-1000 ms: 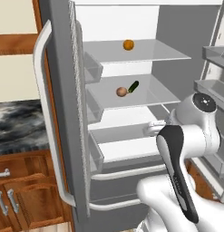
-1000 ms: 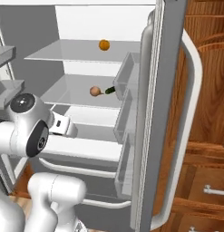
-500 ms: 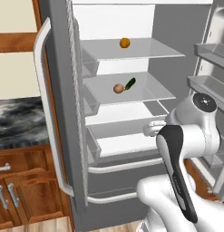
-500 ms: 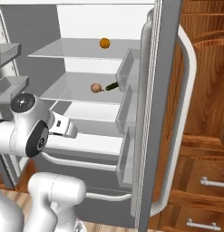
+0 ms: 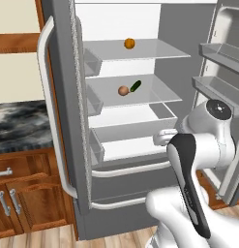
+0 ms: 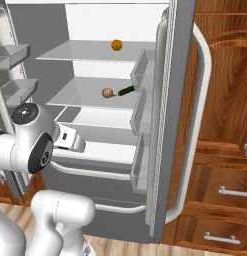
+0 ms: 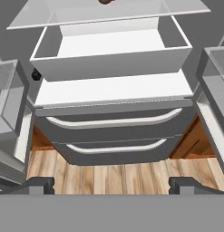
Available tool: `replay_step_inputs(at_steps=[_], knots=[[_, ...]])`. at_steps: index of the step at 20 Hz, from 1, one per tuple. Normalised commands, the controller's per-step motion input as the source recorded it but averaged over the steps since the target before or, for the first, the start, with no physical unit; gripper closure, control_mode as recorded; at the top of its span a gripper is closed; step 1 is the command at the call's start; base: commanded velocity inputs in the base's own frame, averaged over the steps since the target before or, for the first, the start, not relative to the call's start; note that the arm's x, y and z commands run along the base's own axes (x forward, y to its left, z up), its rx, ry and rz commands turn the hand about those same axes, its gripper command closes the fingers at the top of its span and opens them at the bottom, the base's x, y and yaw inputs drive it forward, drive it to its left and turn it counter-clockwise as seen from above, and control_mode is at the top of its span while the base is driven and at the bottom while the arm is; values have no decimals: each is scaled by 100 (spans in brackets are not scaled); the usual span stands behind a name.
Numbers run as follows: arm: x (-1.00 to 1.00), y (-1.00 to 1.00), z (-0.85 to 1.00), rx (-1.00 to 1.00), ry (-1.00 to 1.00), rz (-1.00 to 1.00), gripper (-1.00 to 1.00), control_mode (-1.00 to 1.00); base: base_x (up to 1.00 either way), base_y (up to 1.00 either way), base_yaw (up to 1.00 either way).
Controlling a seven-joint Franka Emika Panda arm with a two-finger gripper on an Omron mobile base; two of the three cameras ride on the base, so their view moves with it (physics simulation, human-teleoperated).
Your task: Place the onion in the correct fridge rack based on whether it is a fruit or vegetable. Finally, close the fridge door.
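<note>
Pinkish-brown, the onion (image 5: 123,90) lies on the fridge rack (image 5: 155,96) beside a cucumber (image 5: 135,86), well above the empty, wide-spread end effector (image 7: 111,183).

- You've got the fridge rack (image 5: 159,94), second shelf down, carrying the onion (image 5: 123,90) with the green cucumber (image 5: 135,86) just beside it on its right.
- Look one shelf up: the topmost shelf (image 5: 155,48) holds the orange fruit (image 5: 129,43), alone near the back.
- Below the rack sits a white drawer bin (image 7: 109,56).
</note>
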Motion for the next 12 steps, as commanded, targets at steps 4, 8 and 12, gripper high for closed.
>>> replay_step_inputs(at_steps=[4, 8, 12], knots=[[0, 0, 0, 0, 0, 0, -100, 100, 0, 0, 0], [-4, 0, 0, 0, -1, 0, -100, -100, 0, -1, 0], [-79, 1, 17, -2, -25, 0, -100, -100, 0, 0, 0]])
